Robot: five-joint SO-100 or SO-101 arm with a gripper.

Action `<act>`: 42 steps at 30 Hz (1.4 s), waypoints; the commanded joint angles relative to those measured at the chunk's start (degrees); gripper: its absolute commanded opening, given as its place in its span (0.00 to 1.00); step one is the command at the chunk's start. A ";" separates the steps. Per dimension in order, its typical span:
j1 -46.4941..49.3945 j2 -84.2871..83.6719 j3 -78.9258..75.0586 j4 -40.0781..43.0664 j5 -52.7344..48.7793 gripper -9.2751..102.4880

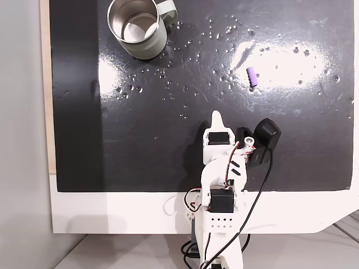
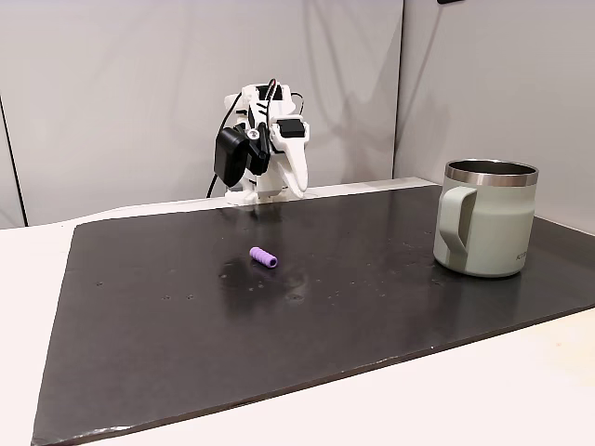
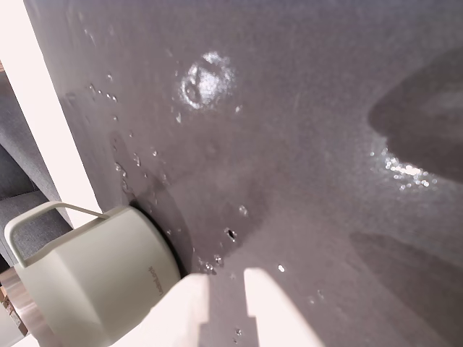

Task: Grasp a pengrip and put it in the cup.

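Op: Fixed views first, left to right. In a fixed view from above I see the pale sage-grey mug with the shiny steel inside (image 1: 137, 27) standing upright at the top left of the glossy black mat (image 1: 140, 134), its handle pointing right. Lower down, near the middle, my white arm (image 1: 220, 185) reaches in from the bottom edge, with a black camera module (image 1: 266, 136) strapped to its right side.

Desk: And the grip?

Op: The tiny light-purple soft tube (image 1: 253, 75) lies on its side on the mat, right of centre, well apart from the mug and clear of the arm.

Desk: Tool state?

Op: The tool (image 3: 226, 289) comes into the wrist view from the bottom edge as two white fingertips (image 3: 269, 307) with a narrow gap between them, slightly parted and pinching nothing. It hangs above bare mat, with the mug at the lower left of that view.

Desk: Other side?

Op: In a fixed view from low across the desk (image 2: 521, 390), the order flips: arm folded at the back left of centre (image 2: 265, 153), purple tube (image 2: 263, 257) on the mat in front of it, mug (image 2: 485, 218) at the right with its handle facing the camera. Small shiny specks dot the mat.
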 commanded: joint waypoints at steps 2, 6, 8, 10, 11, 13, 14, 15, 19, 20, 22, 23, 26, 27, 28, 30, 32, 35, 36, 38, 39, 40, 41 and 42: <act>-3.16 0.53 -0.44 -1.93 -2.20 0.08; -3.16 0.53 -0.44 -1.93 -2.20 0.08; -3.16 0.53 -0.44 -1.93 -2.20 0.08; -3.16 0.53 -0.44 -1.93 -2.20 0.08; -3.16 0.53 -0.44 -1.93 -2.29 0.08; -3.16 0.53 -0.44 -1.93 -2.29 0.08; -3.16 0.53 -0.44 -1.93 -2.29 0.08; -3.08 0.53 -0.44 -1.93 -2.29 0.08; -2.29 0.53 -1.58 -1.41 -1.85 0.08; -2.02 0.53 -2.37 -1.32 -1.85 0.08; -2.02 -0.44 -4.75 -1.23 -1.85 0.08; -2.11 -2.46 -6.42 -1.58 -1.85 0.08; -1.93 -13.10 -13.62 -3.52 -0.18 0.08; -1.67 -16.35 -16.08 -4.22 0.18 0.08; -1.49 -18.98 -18.37 -5.01 0.35 0.08; -0.97 -23.91 -22.68 -6.24 0.44 0.08; 0.00 -29.44 -27.60 -6.86 0.97 0.08; 2.64 -38.14 -35.60 -7.03 2.55 0.08; 3.78 -41.13 -38.23 -7.03 3.08 0.08; 5.98 -46.76 -43.33 -6.68 4.31 0.08; 6.94 -49.39 -45.62 -6.50 4.75 0.08; 7.91 -51.86 -47.72 -6.42 5.27 0.08; 8.88 -53.96 -49.57 -6.33 5.80 0.08; 9.76 -56.07 -51.42 -6.24 6.24 0.08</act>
